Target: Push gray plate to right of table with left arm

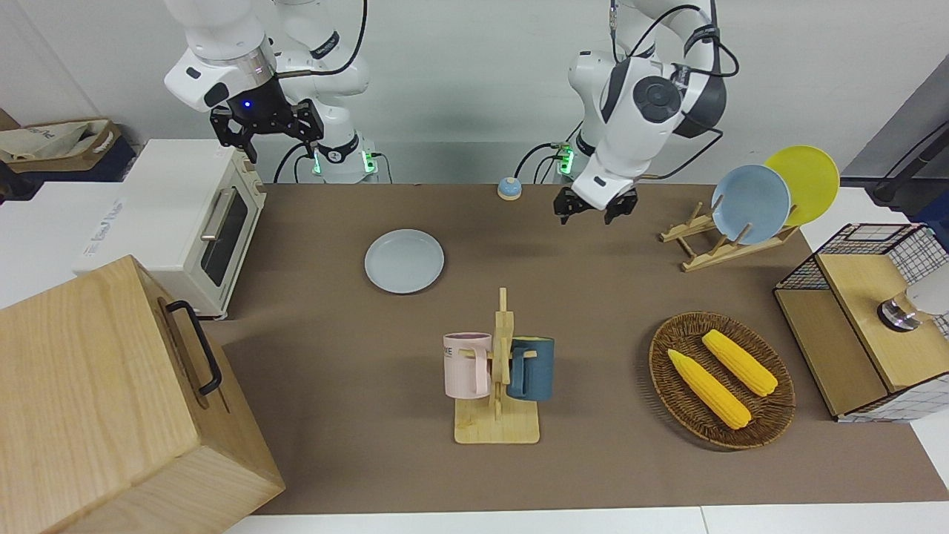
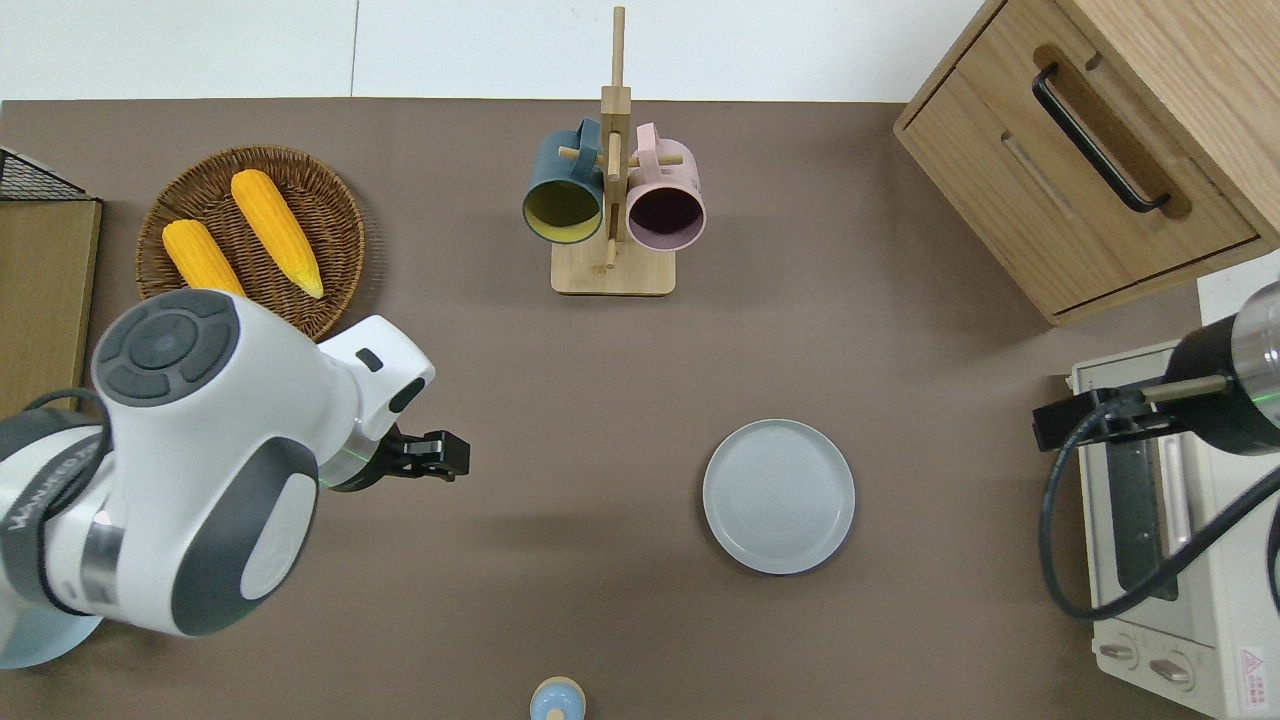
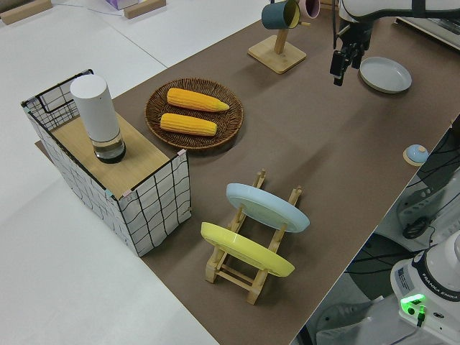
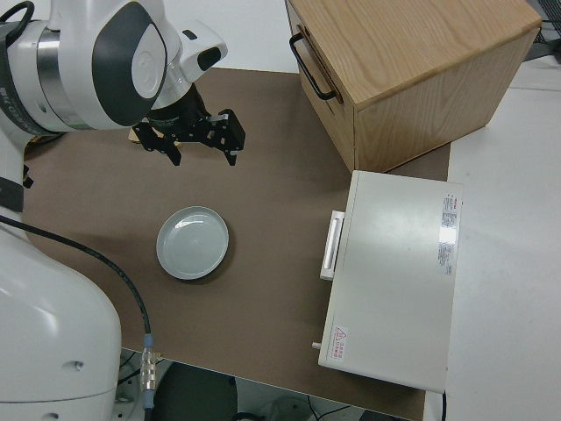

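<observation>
We see the gray plate [image 1: 404, 261] lying flat on the tabletop [image 1: 334, 371], left of centre in the front view and right of centre in the overhead view, toward the right arm's end, with a bare strip of brown between it and the toaster oven [image 1: 200, 222]. The left gripper [image 2: 432, 462] hangs in the air well apart from the plate, left of centre in the overhead view and upper right of centre in the front view, over bare tabletop. Its jaws look spread apart and hold nothing. The right gripper [image 1: 267, 126] is parked, and its jaws also look spread and empty.

We judge the pushing step to be out of contact: nothing touches the plate. If the plate is to go closer to the right arm's end, the next move calls for the left gripper to come down low beside the plate's rim on the side facing the left arm's end, then sweep toward the toaster oven, stopping short of it.

Our count:
- one gray plate on the tabletop
- one light-blue plate [image 1: 750, 204] and one yellow plate [image 1: 808, 178] in one wooden rack [image 1: 712, 248]
- two mugs, pink [image 1: 465, 365] and dark blue [image 1: 532, 368], on one mug stand [image 1: 498, 426]
- two corn cobs [image 1: 708, 388] in one wicker basket [image 1: 671, 393]
- one wooden cabinet [image 1: 111, 408]
- one small bell-like knob [image 1: 508, 188]
</observation>
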`<state>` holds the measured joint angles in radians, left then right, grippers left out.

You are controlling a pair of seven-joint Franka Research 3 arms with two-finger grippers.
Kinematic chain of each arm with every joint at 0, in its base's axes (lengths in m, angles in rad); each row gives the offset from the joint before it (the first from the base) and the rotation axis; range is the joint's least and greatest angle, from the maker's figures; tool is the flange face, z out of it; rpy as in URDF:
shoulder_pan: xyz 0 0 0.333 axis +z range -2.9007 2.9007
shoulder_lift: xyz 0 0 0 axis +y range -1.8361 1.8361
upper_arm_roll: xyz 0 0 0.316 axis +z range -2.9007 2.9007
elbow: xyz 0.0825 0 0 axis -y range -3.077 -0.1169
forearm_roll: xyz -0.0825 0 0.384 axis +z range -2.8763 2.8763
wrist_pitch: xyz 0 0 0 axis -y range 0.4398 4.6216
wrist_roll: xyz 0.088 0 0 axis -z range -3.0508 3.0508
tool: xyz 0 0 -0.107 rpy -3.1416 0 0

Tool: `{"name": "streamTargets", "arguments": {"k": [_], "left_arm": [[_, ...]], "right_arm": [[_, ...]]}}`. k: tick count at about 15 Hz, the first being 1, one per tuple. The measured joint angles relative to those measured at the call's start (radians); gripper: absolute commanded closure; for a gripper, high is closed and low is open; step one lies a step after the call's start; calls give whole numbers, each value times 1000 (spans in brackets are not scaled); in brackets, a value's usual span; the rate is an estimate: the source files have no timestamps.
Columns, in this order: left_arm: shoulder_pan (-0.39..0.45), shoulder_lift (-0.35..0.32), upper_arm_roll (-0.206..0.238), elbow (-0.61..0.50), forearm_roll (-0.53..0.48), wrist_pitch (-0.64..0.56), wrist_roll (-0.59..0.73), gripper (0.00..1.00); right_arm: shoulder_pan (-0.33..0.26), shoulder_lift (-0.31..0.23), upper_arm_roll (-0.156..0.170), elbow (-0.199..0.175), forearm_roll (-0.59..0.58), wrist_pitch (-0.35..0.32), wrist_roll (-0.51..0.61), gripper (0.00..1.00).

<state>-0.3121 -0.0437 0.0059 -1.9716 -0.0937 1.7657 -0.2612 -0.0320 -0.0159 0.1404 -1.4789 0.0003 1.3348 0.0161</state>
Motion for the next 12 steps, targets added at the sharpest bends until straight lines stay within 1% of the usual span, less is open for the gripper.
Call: {"name": "streamTargets", "arguments": {"k": [2,5,9,12], "left_arm": [[36,-13,6,16,7,-28,56,5],[70,-26,37,56,29,-86,118,5],[74,-49,111,80,43,-103,191,5],[79,-60,172,115,43,-121,278,5]], "right_arm": [[0,0,0,0,0,0,0,17],[0,0,0,0,0,0,0,17],[0,0,0,0,0,0,0,17],[0,0,0,0,0,0,0,17]]}}
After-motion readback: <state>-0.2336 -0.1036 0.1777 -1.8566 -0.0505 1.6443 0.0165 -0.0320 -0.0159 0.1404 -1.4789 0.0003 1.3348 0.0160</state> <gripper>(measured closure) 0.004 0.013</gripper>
